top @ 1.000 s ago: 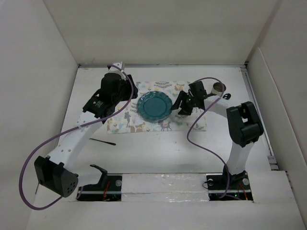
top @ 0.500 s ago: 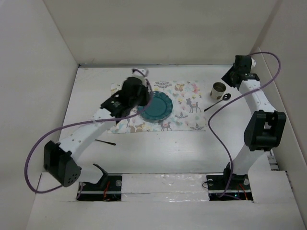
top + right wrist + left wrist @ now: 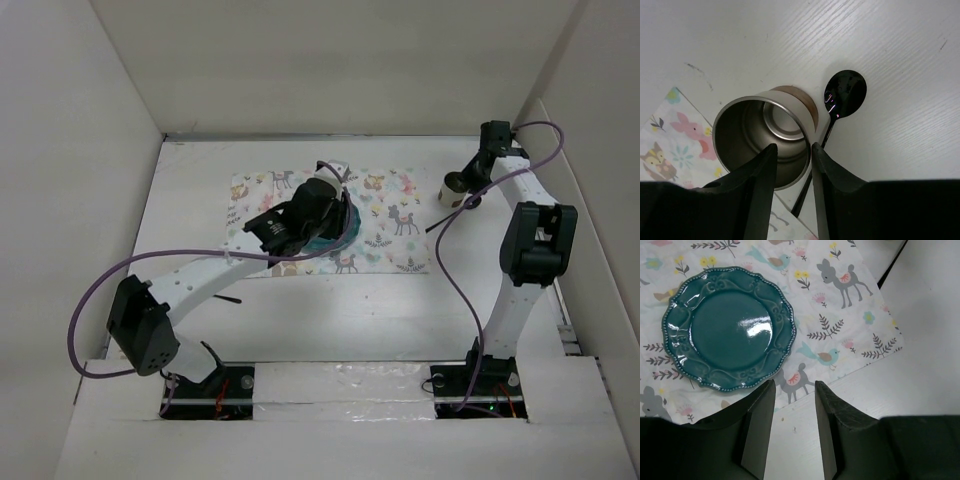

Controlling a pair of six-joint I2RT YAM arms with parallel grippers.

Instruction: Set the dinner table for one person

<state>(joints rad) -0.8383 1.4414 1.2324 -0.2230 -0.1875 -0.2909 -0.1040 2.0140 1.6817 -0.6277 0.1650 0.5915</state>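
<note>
**Bench** [image 3: 400, 310]: white, walled by white panels, with both arms bolted at its near edge. It carries all items listed below.

**Mat** [image 3: 395, 240]: patterned cloth, lying flat on the far half of the bench, roughly central.

**Plate** [image 3: 730, 330]: teal with a scalloped rim, lying at the mat's middle. It is empty. In the top view the left arm covers most of it.

**Cup** [image 3: 765, 130]: metal, upright and empty. It stands on the bench just beside the mat's far right corner. Whether it touches the cloth cannot be told.

**Spoon** [image 3: 845, 92]: black, lying on the bench close against the cup's right side. The bowl points to the far side and the handle runs back past the cup.

**Thin dark utensil** [image 3: 215, 296]: lies on the bare bench near the left arm, well apart from the mat. Its type is too small to tell.

**Left hand** [image 3: 794, 390]: held above the plate. The fingers are parted and nothing is between them.

**Right hand** [image 3: 793, 150]: held over the cup's rim. The fingers are parted with a narrow gap, and the rim shows through that gap. No grip is seen.
</note>
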